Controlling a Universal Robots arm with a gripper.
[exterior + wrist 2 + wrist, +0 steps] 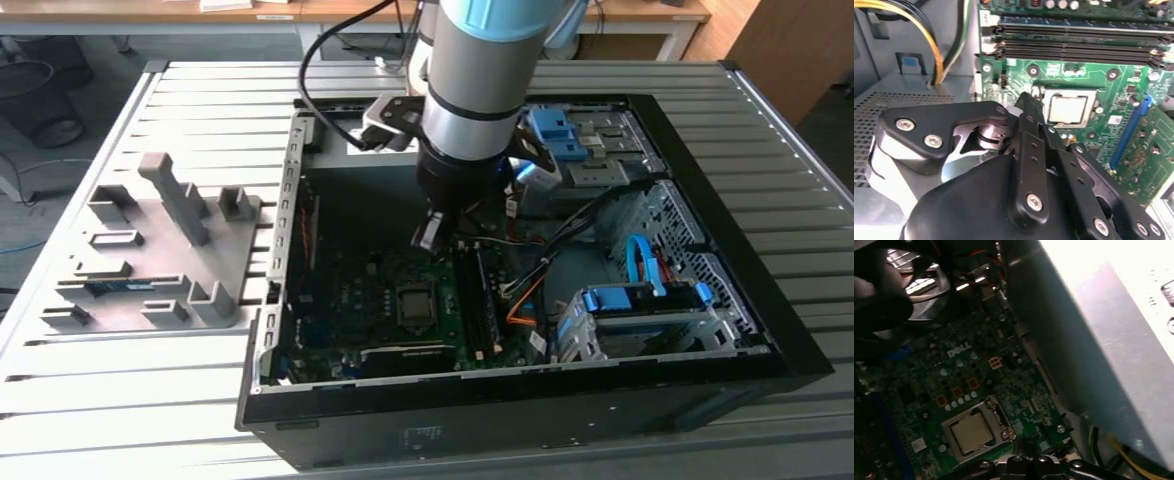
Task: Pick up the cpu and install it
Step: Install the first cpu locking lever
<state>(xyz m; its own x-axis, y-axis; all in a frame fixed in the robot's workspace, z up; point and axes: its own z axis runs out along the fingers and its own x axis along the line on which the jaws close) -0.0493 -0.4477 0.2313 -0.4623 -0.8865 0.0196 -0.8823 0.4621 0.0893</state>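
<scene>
First wrist view: dull silver-grey cpu (971, 432) apparently seated in socket (999, 415).

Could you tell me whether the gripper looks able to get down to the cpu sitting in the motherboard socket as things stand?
Probably yes. The gripper hangs inside the open case just above the motherboard, and nothing lies over the cpu in its socket.

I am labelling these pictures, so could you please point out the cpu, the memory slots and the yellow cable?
cpu (1067, 109): second wrist view, middle of its silver-grey metal top, seated in the socket.
memory slots (1079, 42): second wrist view, on one long dark slot.
yellow cable (929, 42): second wrist view, on its curved run.
</scene>
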